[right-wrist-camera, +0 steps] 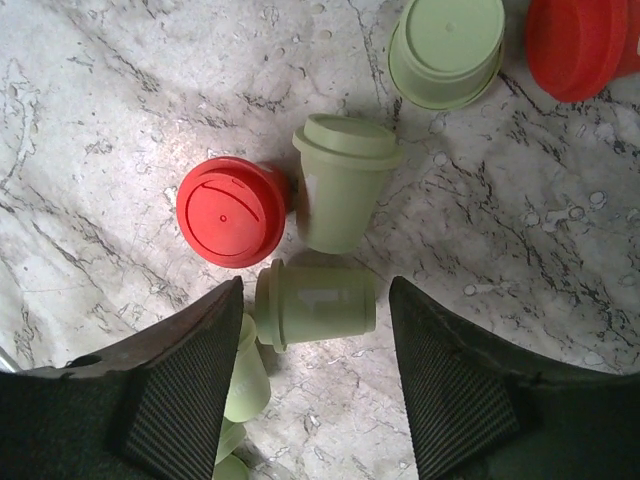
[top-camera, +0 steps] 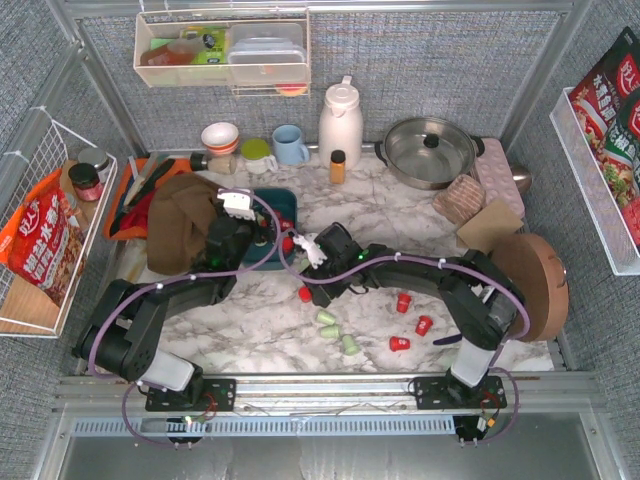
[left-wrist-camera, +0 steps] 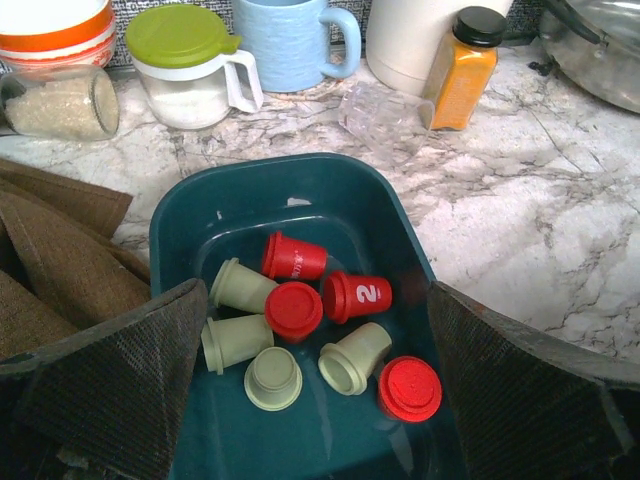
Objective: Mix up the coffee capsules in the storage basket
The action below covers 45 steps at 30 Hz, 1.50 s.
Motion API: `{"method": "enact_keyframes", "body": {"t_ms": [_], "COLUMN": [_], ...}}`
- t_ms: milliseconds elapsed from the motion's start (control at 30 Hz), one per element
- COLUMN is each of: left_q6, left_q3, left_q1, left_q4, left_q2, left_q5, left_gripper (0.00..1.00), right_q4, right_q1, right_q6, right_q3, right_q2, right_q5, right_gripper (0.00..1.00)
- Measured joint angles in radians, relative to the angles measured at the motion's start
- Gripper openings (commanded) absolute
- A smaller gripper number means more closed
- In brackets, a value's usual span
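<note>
My left tool (left-wrist-camera: 318,300) spread above the storage basket (left-wrist-camera: 330,185); right tool (right-wrist-camera: 315,298) parted astride a green capsule (right-wrist-camera: 320,306), red capsule (right-wrist-camera: 233,210) at ten o'clock.

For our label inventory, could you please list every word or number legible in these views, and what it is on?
"2": white, on the side of a red capsule in the storage basket.
White print on the neighbouring red capsule: too blurred to read.
Chinese print on the red bag at left and the bags at right: too small to read.
</note>
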Motion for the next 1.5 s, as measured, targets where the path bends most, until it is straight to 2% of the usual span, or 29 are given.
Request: {"method": "enact_keyframes", "body": {"t_ms": [200,367,500,700,900,1033,1167,1367,1500], "left_q6": [0.01,0.017,0.042,0.138,0.349,0.449,0.518,0.568,0.584], "left_q3": [-0.002,-0.009,-0.029,-0.117,-0.238,-0.26,-0.224,-0.151,-0.125], "left_q1": [-0.004,-0.008,-0.022,-0.072,-0.15,-0.198,-0.262,-0.331,-0.359], "left_q4": [0.001,0.002,0.022,0.179,0.477,0.626,0.691,0.719,0.719], "left_q2": [0.0,0.0,0.0,0.006,0.075,0.143,0.183,0.237,0.258], "left_q5": [0.024,0.036,0.071,0.186,0.398,0.522,0.609,0.666,0.685], "left_gripper": [0.99,0.99,0.99,0.99,0.99,0.99,0.99,1.0,0.91], "right_q4": [-0.023,-0.049,-0.062,-0.062,-0.014,0.018,0.069,0.138,0.179], "right_q1": [0.002,0.002,0.002,-0.013,-0.095,-0.134,-0.142,-0.145,-0.145], "right_q6": [-0.003,-0.011,-0.01,0.024,0.119,0.177,0.219,0.267,0.291], "right_q3": [0.007,0.023,0.019,-0.018,-0.116,-0.176,-0.229,-0.248,-0.264], "right_q2": [0.01,0.018,-0.002,-0.142,-0.378,-0.526,-0.624,-0.644,-0.644], "right_q5": [0.011,0.023,0.032,0.04,0.054,0.087,0.1,0.05,0.014], "right_gripper": [0.6,0.48,0.46,0.44,0.44,0.44,0.45,0.45,0.47]}}
